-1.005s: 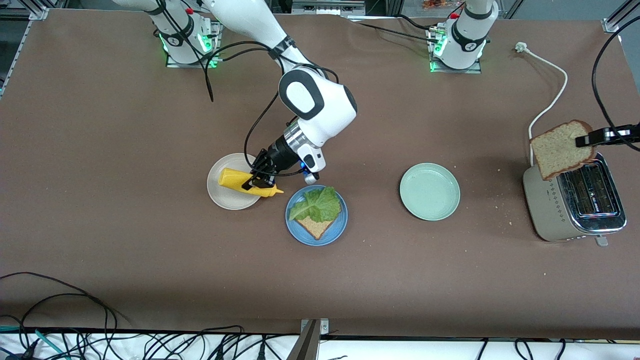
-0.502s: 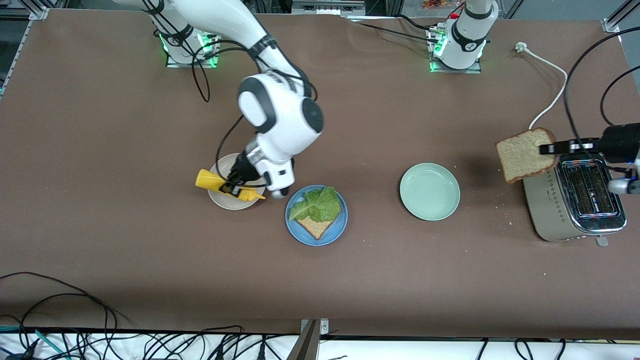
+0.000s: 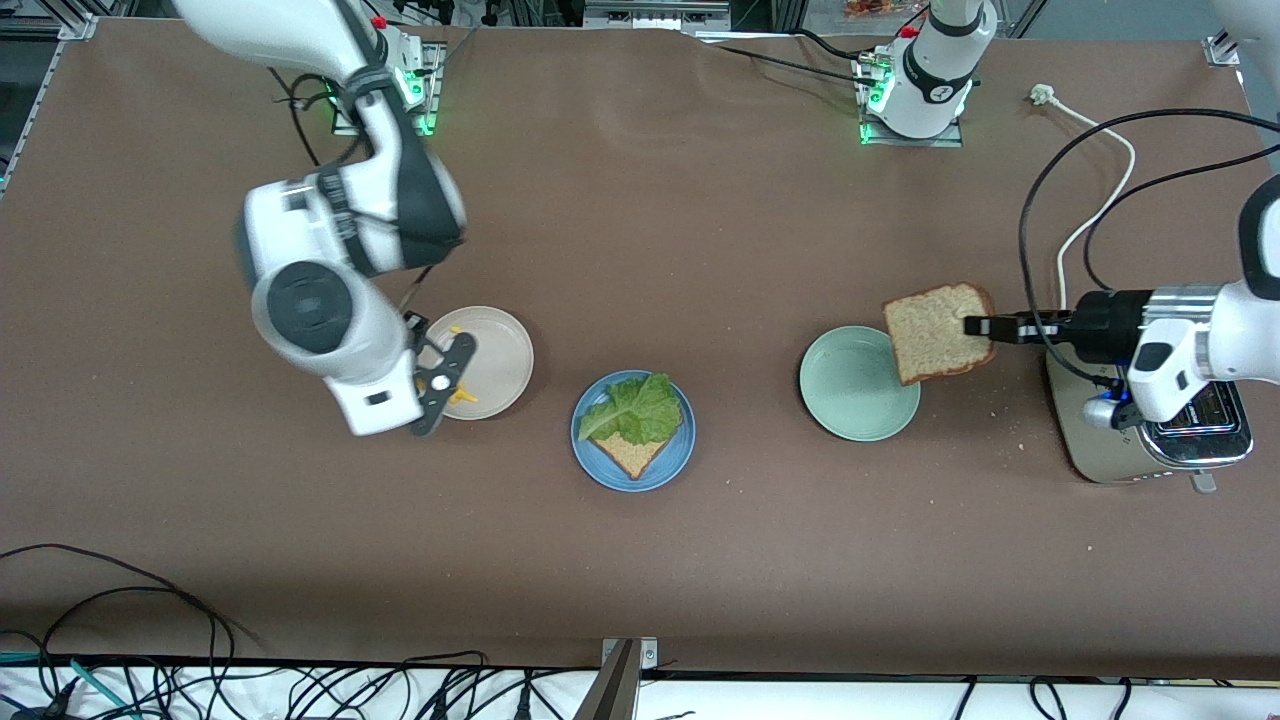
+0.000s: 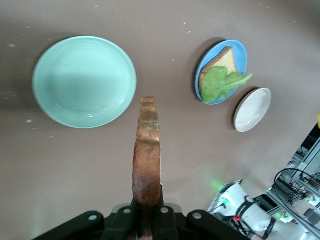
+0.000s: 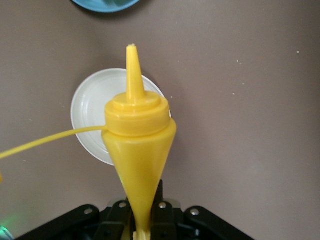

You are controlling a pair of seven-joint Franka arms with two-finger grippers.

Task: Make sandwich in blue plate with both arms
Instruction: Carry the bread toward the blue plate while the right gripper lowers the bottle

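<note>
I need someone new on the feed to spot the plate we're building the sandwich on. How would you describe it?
Start at the metal toaster at the left arm's end of the table and look along the row of three round plates. Pass the pale green plate; the blue plate comes next, before the beige plate. Only it carries food: a bread slice under a ruffled lettuce leaf.

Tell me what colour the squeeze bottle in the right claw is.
Yellow all over; the squeeze bottle shows best in the right wrist view.

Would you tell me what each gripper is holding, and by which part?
Left gripper holds a bread slice by its crust edge; right gripper holds a yellow squeeze bottle by the middle of its body.
</note>
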